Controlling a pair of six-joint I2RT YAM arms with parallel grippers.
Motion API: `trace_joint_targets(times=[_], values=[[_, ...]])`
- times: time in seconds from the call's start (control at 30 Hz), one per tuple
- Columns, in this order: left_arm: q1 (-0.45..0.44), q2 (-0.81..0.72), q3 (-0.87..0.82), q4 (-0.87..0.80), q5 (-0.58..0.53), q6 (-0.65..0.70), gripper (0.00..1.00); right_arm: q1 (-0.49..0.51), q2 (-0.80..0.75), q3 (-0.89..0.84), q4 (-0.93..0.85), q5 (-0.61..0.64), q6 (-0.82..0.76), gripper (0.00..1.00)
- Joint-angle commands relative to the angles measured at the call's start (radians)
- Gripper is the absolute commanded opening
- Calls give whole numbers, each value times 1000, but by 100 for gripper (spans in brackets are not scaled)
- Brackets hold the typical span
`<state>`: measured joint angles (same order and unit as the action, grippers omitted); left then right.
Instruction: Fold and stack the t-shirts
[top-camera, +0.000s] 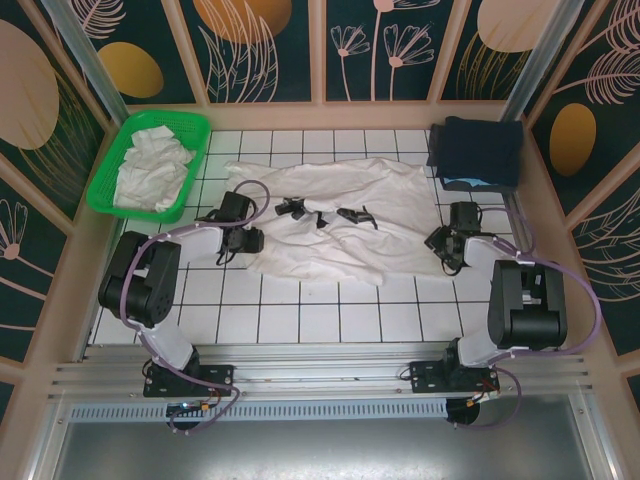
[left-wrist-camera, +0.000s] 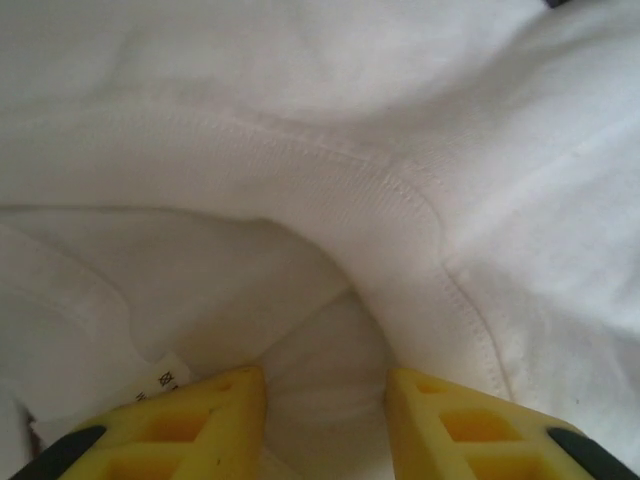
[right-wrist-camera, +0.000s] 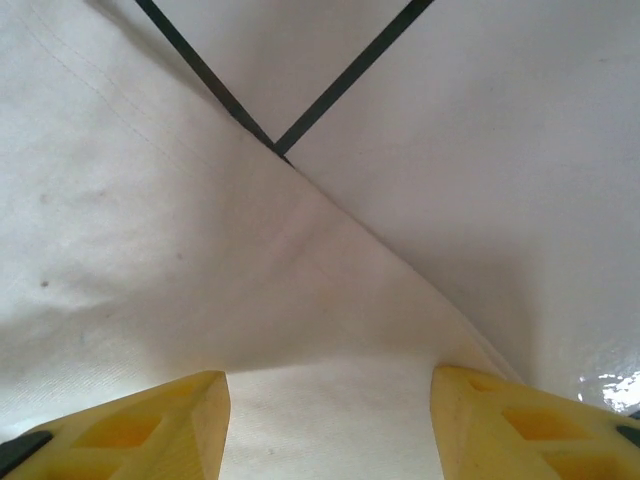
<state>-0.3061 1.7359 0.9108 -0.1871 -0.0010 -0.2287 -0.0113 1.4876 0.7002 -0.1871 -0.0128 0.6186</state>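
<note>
From above I see one white t-shirt (top-camera: 395, 200) spread across the middle of the tiled surface (top-camera: 300, 312), wrinkled, with a dark print near its centre. My left arm is folded with the elbow out at 9 o'clock, its forearm reaching inward and low. The left hand (top-camera: 240, 240) sits at the shirt's 9 o'clock edge. On the left wrist camera, that hand (left-wrist-camera: 325, 425) is narrow, with the shirt lying loose beneath the empty gap between the yellow fingers (left-wrist-camera: 225, 425).

My right arm reaches in from 3 o'clock, and the right hand (top-camera: 447, 248) is low at the shirt's 3 o'clock edge. That hand (right-wrist-camera: 325, 425) stands wide over flat cloth, gripping nothing.

Crumpled shirts (top-camera: 150, 168) fill a green basket (top-camera: 199, 160) at 10 o'clock, and a dark folded cloth (top-camera: 478, 150) lies at 2 o'clock.
</note>
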Motion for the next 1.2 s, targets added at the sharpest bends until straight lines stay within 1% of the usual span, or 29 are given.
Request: trace_joint_targets(times=[0.0, 0.03, 0.07, 0.1, 0.13, 0.17, 0.2, 0.23, 0.27, 0.3, 0.33, 0.37, 0.43, 0.5, 0.57, 0.67, 0.7, 0.8, 0.83, 0.9, 0.93, 1.03, 1.1, 1.17], values=[[36, -59, 31, -102, -99, 23, 38, 67, -52, 36, -24, -18, 13, 56], [45, -76, 47, -109, -93, 11, 42, 106, -48, 48, -30, -16, 18, 56], [45, -91, 56, -121, -94, -6, 44, 139, -39, 60, -35, -15, 25, 56], [43, -109, 100, -125, -30, -22, 42, 170, -24, 73, -40, -17, 30, 56], [26, -129, 118, -118, 9, -46, 41, 193, -9, 85, -42, -18, 36, 56], [-15, -143, 133, -109, 9, -60, 42, 207, 2, 90, -41, -16, 42, 56], [-82, -148, 155, -105, -10, -58, 44, 216, 14, 91, -32, -13, 47, 56], [-152, -139, 181, -104, -28, -55, 47, 220, 24, 87, -22, -12, 50, 56], [-200, -124, 199, -97, -15, -63, 48, 220, 31, 82, -13, -10, 51, 56], [-227, -106, 202, -72, 32, -84, 47, 217, 44, 79, -10, -6, 52, 56], [-240, -92, 188, -36, 86, -117, 46, 211, 55, 75, -5, -3, 48, 56], [-241, -83, 161, 3, 114, -140, 45, 201, 67, 70, 2, -7, 43, 56], [-241, -73, 100, 47, 106, -178, 45, 164, 83, 43, 44, -41, 30, 56], [-240, -67, 68, 39, 79, -184, 45, 118, 79, 12, 90, -84, 26, 56], [-241, -73, 20, 15, 27, -184, 45, 82, 76, 3, 101, -80, 11, 56], [-236, -95, -47, -6, -43, -171, 52, 20, 91, 21, 81, -71, -21, 56], [-226, -100, -69, -8, -51, -164, 53, -1, 99, 24, 83, -72, -29, 56], [-169, -104, -120, -26, -51, -140, 52, -53, 115, 36, 88, -107, -49, 56], [-146, -107, -132, -29, -53, -138, 51, -59, 115, 45, 83, -118, -55, 57], [-82, -128, -149, -29, -8, -125, 49, -56, 102, 65, 65, -142, -75, 59], [-68, -139, -149, -33, -7, -116, 49, -53, 94, 73, 57, -145, -77, 59], [-41, -164, -126, -50, -57, -89, 51, -31, 47, 89, 17, -121, -80, 60], [-5, -148, -101, -66, -80, -64, 52, -7, 11, 96, -8, -102, -87, 60], [36, -125, -64, -89, -133, -48, 52, 34, -23, 86, 17, -130, -103, 60]])
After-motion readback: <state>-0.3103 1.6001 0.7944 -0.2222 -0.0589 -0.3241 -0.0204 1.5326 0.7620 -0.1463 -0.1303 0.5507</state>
